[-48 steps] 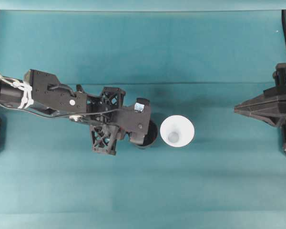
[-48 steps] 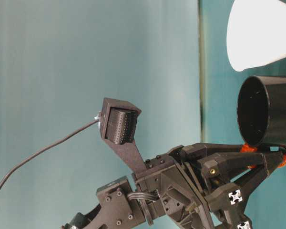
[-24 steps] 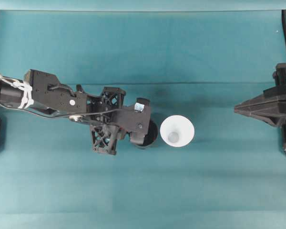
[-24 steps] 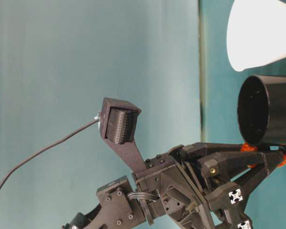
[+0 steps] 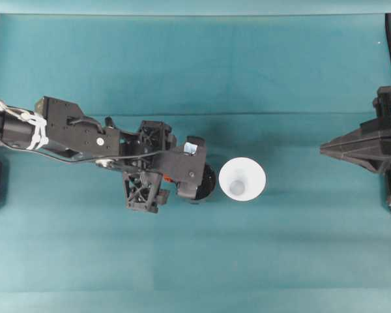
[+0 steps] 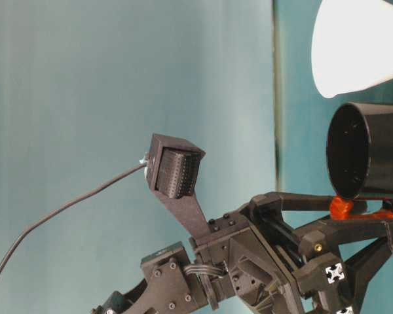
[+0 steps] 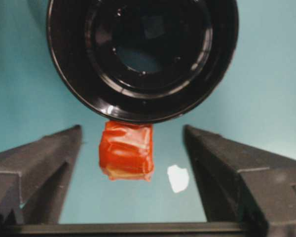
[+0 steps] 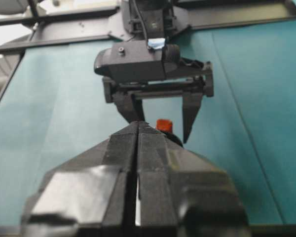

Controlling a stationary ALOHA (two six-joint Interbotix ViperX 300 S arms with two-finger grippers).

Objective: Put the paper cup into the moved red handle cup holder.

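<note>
Left pincer (image 7: pixel 133 173) is spread wide, one finger (image 7: pixel 34 168) on each side of the orange-red handle tab (image 7: pixel 127 150) with clear gaps, touching neither side. The tab sticks out from the red handle cup holder (image 7: pixel 143 54), a glossy black round cup standing upright on the teal desk (image 5: pixel 195 65) near the middle. From overhead the holder (image 5: pixel 205 184) is mostly covered by the left arm's wrist (image 5: pixel 182 171), only its right edge peeking out. The paper cup (image 5: pixel 242 178) stands upright just beside the holder on its right, white, mouth up, apart from it by a thin gap. At table level the paper cup (image 6: pixel 360 46) and the holder (image 6: pixel 370 152) stand side by side. Right pincer (image 5: pixel 326 149) sits at the far right edge of the desk, well apart from both cups, fingers (image 8: pixel 138 163) pressed together with nothing between them. A small white speck (image 7: pixel 177 177) lies on the desk between the left fingers.
</note>
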